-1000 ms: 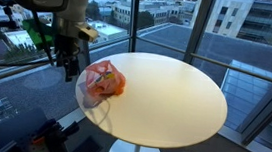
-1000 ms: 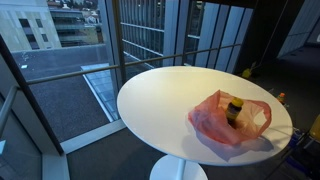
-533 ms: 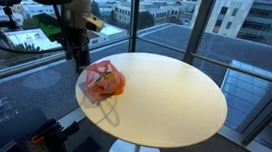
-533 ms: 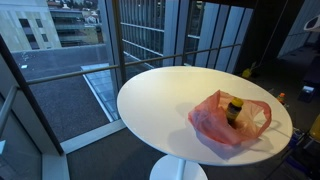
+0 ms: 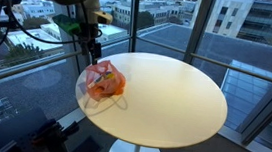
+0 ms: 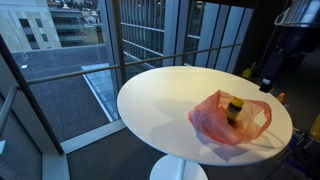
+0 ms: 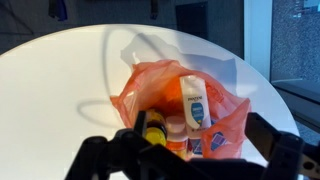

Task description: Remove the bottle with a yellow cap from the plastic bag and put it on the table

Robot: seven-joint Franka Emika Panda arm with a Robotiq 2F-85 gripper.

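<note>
Jaws are standing wide apart and gripping nothing. The gripper (image 7: 190,160) is hovering above the near side of the bag (image 7: 150,85), which is lying on the table (image 5: 173,105) close to its edge. The bottle (image 7: 153,130) is sitting inside the bag's open mouth, yellow cap up, just beside a white bottle (image 7: 195,105). This is looking like the approach, with the grasp not yet made. The next move is probably calling for a descent through the mouth, with fingers straddling the cap and avoiding the plastic and the neighbour.
</note>
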